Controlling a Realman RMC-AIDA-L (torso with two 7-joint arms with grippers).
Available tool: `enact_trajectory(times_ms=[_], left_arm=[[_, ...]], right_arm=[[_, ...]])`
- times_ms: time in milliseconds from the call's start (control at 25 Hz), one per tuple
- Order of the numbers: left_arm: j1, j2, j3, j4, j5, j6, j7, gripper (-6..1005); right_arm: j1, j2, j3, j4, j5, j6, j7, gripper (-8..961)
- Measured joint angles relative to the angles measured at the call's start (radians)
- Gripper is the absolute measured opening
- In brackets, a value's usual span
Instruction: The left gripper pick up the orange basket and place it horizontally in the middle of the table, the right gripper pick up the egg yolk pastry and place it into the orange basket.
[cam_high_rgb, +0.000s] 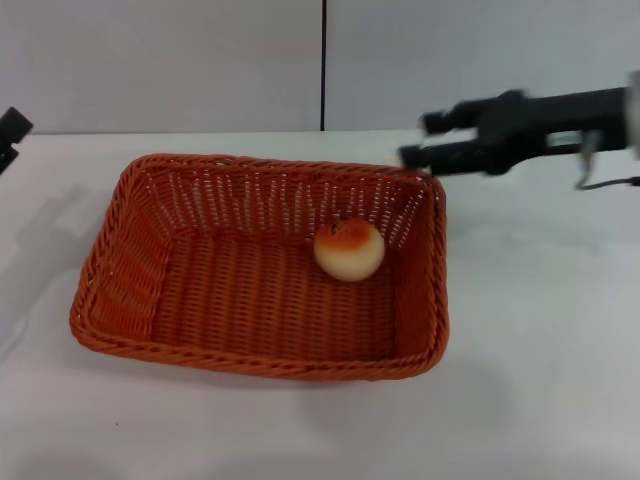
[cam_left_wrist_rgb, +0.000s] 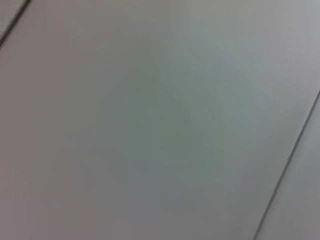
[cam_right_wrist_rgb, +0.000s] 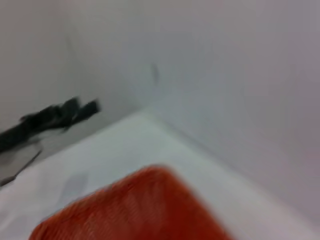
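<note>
Worktop (cam_high_rgb: 540, 400): broad, white, bare along the near edge closest to the head camera; it carries everything listed here.

Basket (cam_high_rgb: 150, 300): large, orange, woven, with sloped sides and a braided rim; it sits flat near the middle of the worktop with its long side running across the view, which by my reading is the lengthwise placement the task asks for; the right wrist view shows one corner of it (cam_right_wrist_rgb: 145, 205) close below.

Right gripper (cam_high_rgb: 425, 140): black, held in the air just beyond the basket's far right corner, touching nothing; its fingers stand apart and empty, probably because the load has been let go.

Left gripper (cam_high_rgb: 10, 135): only a black tip shows at the far left edge, well clear of the basket, likely parked; its fingers are apart; it also appears farther off in the right wrist view (cam_right_wrist_rgb: 55, 117).

Pastry (cam_high_rgb: 349, 248): small, round, cream with a browned top; it rests on the basket floor near the far right corner, alone inside; both placements look done.
</note>
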Motion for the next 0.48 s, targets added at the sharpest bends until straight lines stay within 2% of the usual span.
enact_trajectory(times_ms=[120,160,200,240,320,360,400,440,480], left_arm=[[0.009,0.002,-0.023,-0.06,-0.051,0.028,0.086,741],[0.015,0.001,-0.037,-0.08,-0.066,0.036,0.121,741],[0.024,0.0,-0.068,-0.115,-0.084,0.061,0.184,741],[0.026,0.0,-0.078,-0.128,-0.088,0.071,0.206,741],[0.031,0.0,-0.096,-0.155,-0.092,0.093,0.254,741],[0.031,0.0,-0.096,-0.155,-0.092,0.093,0.254,741],[0.038,0.0,-0.114,-0.181,-0.095,0.111,0.302,741],[0.038,0.0,-0.114,-0.181,-0.095,0.111,0.302,742],[0.049,-0.001,-0.123,-0.21,-0.096,0.119,0.37,742]], right_arm=[[-0.104,0.001,0.088,0.015,0.158,0.031,-0.194,643],[-0.132,0.001,0.123,0.047,0.221,0.045,-0.275,658],[-0.172,0.001,0.193,0.14,0.337,0.067,-0.431,672],[-0.172,0.001,0.193,0.14,0.337,0.067,-0.431,687],[-0.195,-0.007,0.27,0.283,0.481,0.075,-0.606,716],[-0.201,-0.022,0.303,0.38,0.564,0.074,-0.691,731],[-0.204,-0.048,0.331,0.526,0.697,0.07,-0.825,731],[-0.204,-0.048,0.331,0.526,0.697,0.07,-0.825,731],[-0.204,-0.061,0.34,0.604,0.768,0.066,-0.907,731]])
